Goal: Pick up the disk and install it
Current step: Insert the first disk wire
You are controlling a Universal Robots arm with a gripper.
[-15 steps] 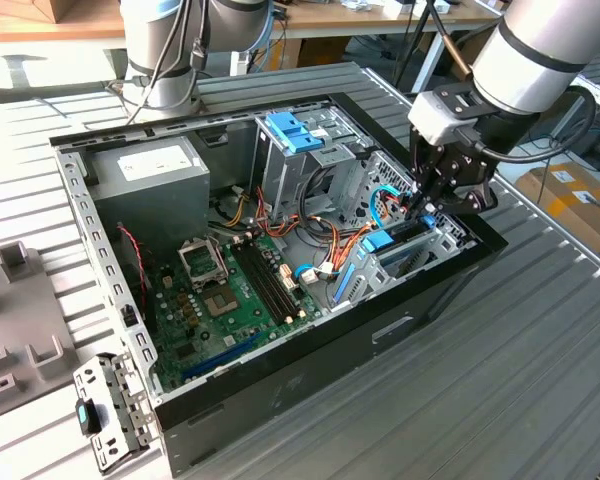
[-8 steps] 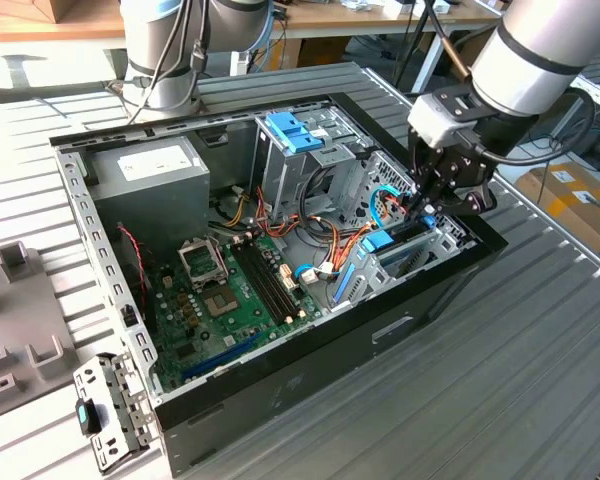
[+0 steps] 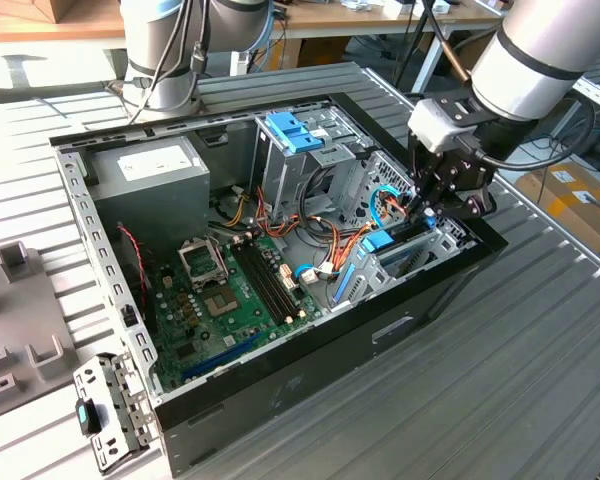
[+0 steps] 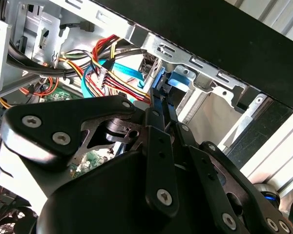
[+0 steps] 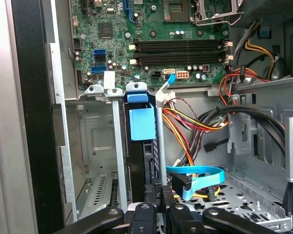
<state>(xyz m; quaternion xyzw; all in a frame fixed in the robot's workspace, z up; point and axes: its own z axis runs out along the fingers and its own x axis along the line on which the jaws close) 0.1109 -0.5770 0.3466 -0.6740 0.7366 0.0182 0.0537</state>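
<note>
The disk [image 5: 140, 146] stands on edge in the drive bay [image 3: 420, 245] at about 3 o'clock in the open case [image 3: 280, 390] in the exterior view, its blue rail [image 5: 142, 124] showing between the bay's metal walls in the first wrist view. The gripper [image 5: 162, 195] is pinched on its near edge, fingers [image 4: 158, 102] close together around it. My judgement: the pick-up is done and the disk is partly seated; whether it is fully home I cannot tell.
</note>
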